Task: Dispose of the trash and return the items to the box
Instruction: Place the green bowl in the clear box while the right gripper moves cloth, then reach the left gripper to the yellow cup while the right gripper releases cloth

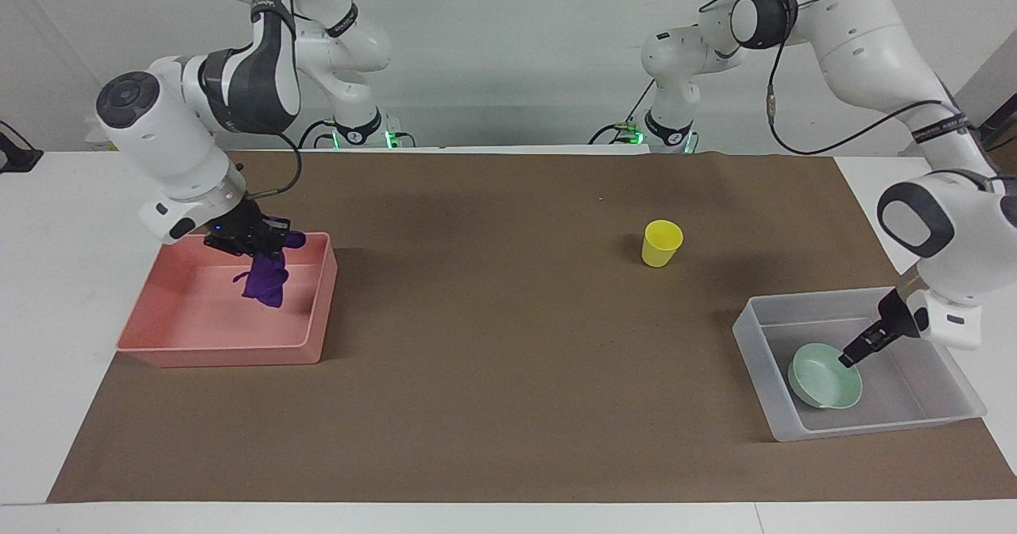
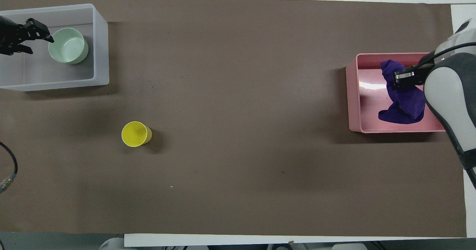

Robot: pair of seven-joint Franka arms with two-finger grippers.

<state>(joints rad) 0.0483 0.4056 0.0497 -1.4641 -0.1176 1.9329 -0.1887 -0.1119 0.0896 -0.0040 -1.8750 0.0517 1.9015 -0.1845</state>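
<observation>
My right gripper [image 1: 253, 244] is shut on the purple cloth [image 1: 264, 280], which hangs from it down into the pink tray [image 1: 222, 354]. It also shows in the overhead view, gripper [image 2: 403, 79] and cloth [image 2: 403, 105]. The mint-green bowl [image 1: 826, 377] sits upright in the clear bin [image 1: 755, 331], at the bin's end nearest the pink tray. My left gripper [image 1: 856, 355] is open just beside the bowl's rim, inside the bin [image 2: 100, 38]; in the overhead view the gripper [image 2: 39, 43] overlaps the bowl's rim. The yellow cup [image 1: 661, 242] stands upright on the mat.
The pink tray [image 2: 353, 93] lies at the right arm's end of the table, the clear bin at the left arm's end. A brown mat [image 1: 508, 375] covers the table between them. The yellow cup [image 2: 136, 134] is nearer to the robots than the bin.
</observation>
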